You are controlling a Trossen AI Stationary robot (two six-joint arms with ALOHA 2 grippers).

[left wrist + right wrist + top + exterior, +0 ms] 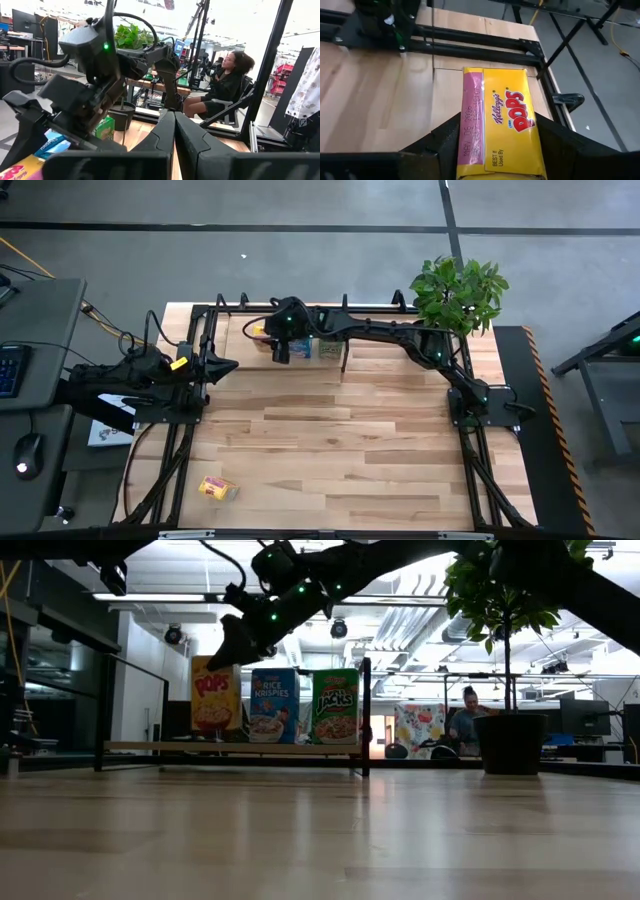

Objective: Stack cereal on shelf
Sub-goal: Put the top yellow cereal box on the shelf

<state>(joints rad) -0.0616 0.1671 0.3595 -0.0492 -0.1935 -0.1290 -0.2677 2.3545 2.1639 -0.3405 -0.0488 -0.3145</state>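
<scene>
Your right arm is extended to the far left; your left arm is parked at the left edge.

Your right arm reaches from its base on the right across the far side, its right gripper point(281, 352) slanting down, fingers point(445, 137) spread on either side of a yellow box without visibly pressing it. Your left arm sits folded at the left, its left gripper point(224, 366) level, pointing right, fingers point(162, 132) pressed together.
</scene>
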